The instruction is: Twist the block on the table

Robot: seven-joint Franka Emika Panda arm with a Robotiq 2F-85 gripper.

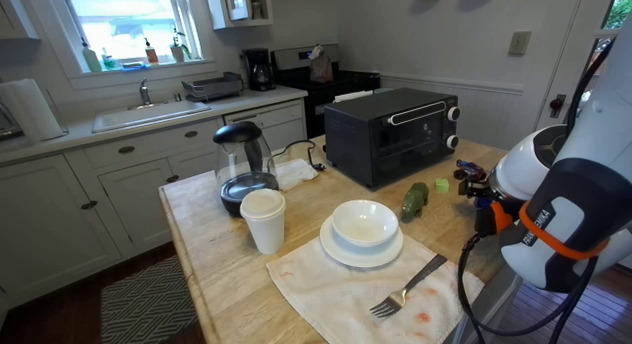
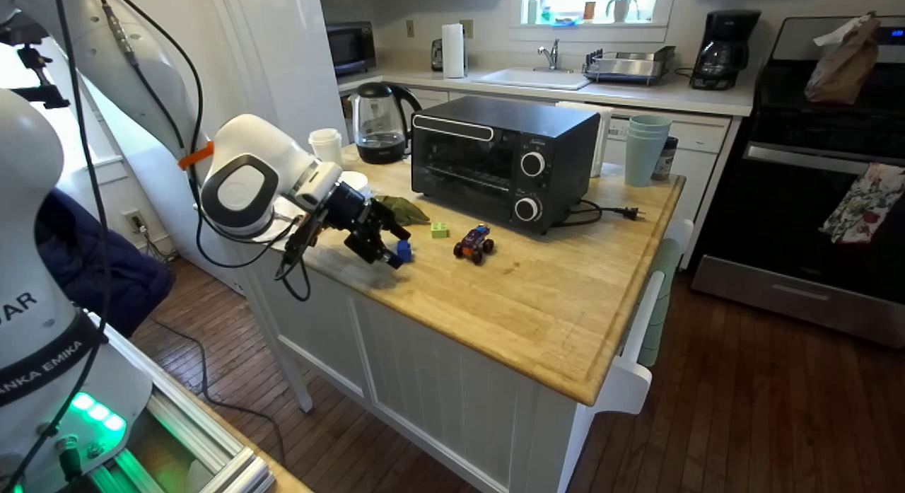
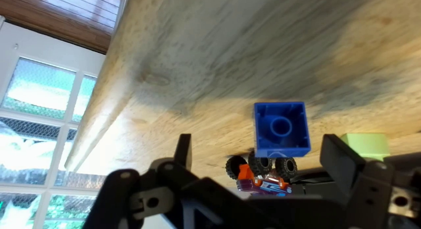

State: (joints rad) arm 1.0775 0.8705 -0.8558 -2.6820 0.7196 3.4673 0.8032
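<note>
The small blue block (image 2: pixel 404 250) rests on the wooden table (image 2: pixel 523 295), at the tips of my gripper (image 2: pixel 396 248). Seen from the wrist, the block (image 3: pixel 281 127) turns its hollow side with a round tube toward the camera. The gripper (image 3: pixel 257 137) stands open, one finger on each side of the block; bare wood shows between each finger and the block, with the wider gap on the left. Most of the block is hidden behind the gripper in an exterior view.
A toy truck (image 2: pixel 474 244), a light green block (image 2: pixel 439 230) and a green toy animal (image 1: pixel 415 202) lie near the gripper. Behind them stands a black toaster oven (image 2: pixel 505 160). Bowl (image 1: pixel 365 222), fork (image 1: pixel 407 287) and white cup (image 1: pixel 264 220) occupy another part of the table.
</note>
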